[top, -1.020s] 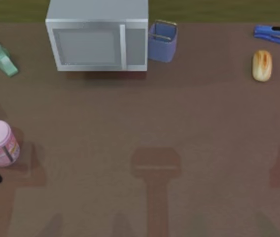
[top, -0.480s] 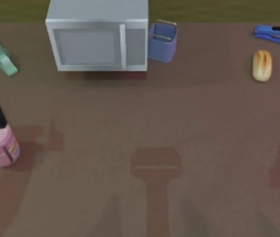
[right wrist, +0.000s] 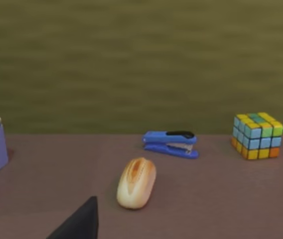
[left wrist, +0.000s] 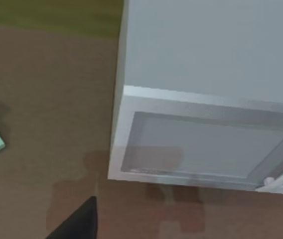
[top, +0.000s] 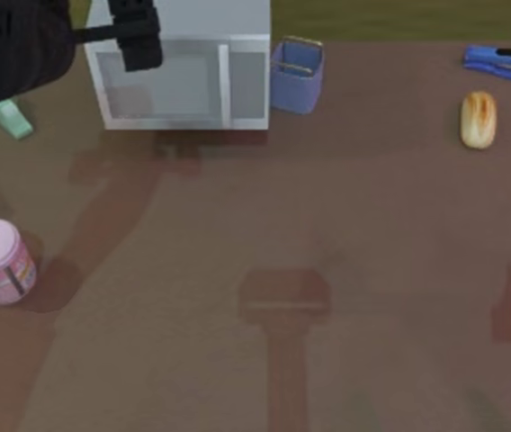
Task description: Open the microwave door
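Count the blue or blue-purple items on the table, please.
2: the square bin right beside the microwave, and the stapler at the far right back, behind the bread roll. The left arm may hide others.

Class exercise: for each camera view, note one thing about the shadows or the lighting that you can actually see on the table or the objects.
Top view: a reddish arm shadow slants across the brown table below the boxy silver-grey microwave. Left wrist view: blocky shadow patches lie under the microwave's grey-windowed door, and part of the window is darkened. Right wrist view: even light; the golden bread roll casts only a faint shadow.
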You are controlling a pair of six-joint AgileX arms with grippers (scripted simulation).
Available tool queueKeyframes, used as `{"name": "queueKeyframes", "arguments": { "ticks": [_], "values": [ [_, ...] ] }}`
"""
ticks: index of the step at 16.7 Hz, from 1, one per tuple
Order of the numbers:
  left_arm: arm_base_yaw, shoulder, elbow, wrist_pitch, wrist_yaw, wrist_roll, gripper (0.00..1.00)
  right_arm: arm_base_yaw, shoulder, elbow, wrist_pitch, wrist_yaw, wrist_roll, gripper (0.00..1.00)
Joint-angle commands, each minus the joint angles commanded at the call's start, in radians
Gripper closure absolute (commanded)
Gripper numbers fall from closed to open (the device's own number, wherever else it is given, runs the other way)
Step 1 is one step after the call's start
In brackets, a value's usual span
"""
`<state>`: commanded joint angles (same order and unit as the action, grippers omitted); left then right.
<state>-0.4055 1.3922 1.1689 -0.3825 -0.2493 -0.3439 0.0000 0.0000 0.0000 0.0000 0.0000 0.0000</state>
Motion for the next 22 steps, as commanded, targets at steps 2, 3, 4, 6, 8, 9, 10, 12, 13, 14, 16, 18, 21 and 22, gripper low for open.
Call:
{"name": "queueKeyframes", "arguments": {
  "ticks": [2,3,4,6,8,9,10,12,13,14,16,18,21,22],
  "values": [
    [-0.051,0.190,0.149,-0.049,-0.031,-0.043,0.00,0.000,0.000,0.000,0.000,0.000,0.000,0.00],
    [-0.074,0.276,0.216,-0.072,-0.044,-0.062,0.00,0.000,0.000,0.000,0.000,0.000,0.000,0.00],
    [-0.095,0.354,0.276,-0.094,-0.057,-0.079,0.00,0.000,0.000,0.000,0.000,0.000,0.000,0.00],
    [-0.131,0.484,0.373,-0.132,-0.079,-0.108,0.00,0.000,0.000,0.000,0.000,0.000,0.000,0.00],
    [-0.156,0.572,0.439,-0.162,-0.095,-0.127,0.00,0.000,0.000,0.000,0.000,0.000,0.000,0.00],
    [-0.165,0.600,0.459,-0.172,-0.100,-0.134,0.00,0.000,0.000,0.000,0.000,0.000,0.000,0.00],
    [-0.170,0.618,0.471,-0.179,-0.103,-0.137,0.00,0.000,0.000,0.000,0.000,0.000,0.000,0.00],
    [-0.172,0.625,0.476,-0.181,-0.105,-0.139,0.00,0.000,0.000,0.000,0.000,0.000,0.000,0.00],
    [-0.172,0.625,0.476,-0.181,-0.105,-0.139,0.00,0.000,0.000,0.000,0.000,0.000,0.000,0.00],
    [-0.172,0.625,0.476,-0.181,-0.105,-0.139,0.00,0.000,0.000,0.000,0.000,0.000,0.000,0.00],
    [-0.167,0.627,0.475,-0.177,-0.102,-0.136,0.00,0.000,0.000,0.000,0.000,0.000,0.000,0.00],
    [-0.159,0.666,0.498,-0.151,-0.096,-0.126,0.00,0.000,0.000,0.000,0.000,0.000,0.000,0.00],
    [-0.133,0.786,0.549,-0.089,-0.079,-0.104,0.00,0.000,0.000,0.000,0.000,0.000,0.000,0.00],
    [-0.125,0.817,0.563,-0.069,-0.074,-0.097,0.00,0.000,0.000,0.000,0.000,0.000,0.000,0.00]
  ]
}}
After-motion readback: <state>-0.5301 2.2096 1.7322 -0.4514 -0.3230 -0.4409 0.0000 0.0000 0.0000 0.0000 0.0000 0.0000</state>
